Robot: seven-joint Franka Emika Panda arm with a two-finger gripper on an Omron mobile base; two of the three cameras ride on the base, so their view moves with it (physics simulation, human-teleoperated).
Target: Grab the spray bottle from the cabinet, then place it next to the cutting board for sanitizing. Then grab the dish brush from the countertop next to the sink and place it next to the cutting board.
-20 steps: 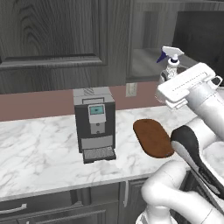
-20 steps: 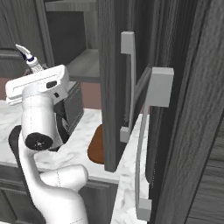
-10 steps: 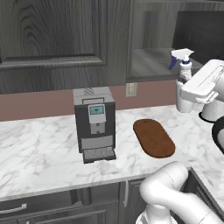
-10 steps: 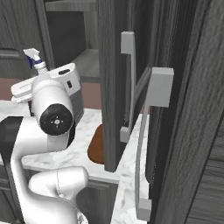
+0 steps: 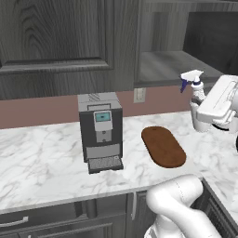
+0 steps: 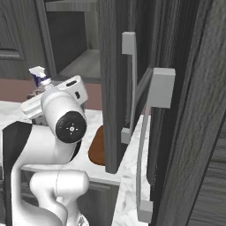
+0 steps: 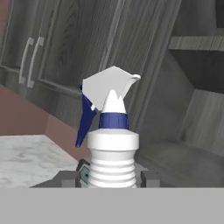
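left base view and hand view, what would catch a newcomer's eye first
The small white spray bottle with a blue-and-white trigger head stands out, upright and clamped between the dark fingers, in the air right of the flat oval reddish-brown cutting board. Next, the grey coffee machine on the white marble countertop.

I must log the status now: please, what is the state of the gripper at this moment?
Gripper: closed on the spray bottle, holding it upright above the countertop.

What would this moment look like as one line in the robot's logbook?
gripper: shut on spray bottle | bottle: upright, out of cabinet, above countertop | cutting board: bare | stage: carrying
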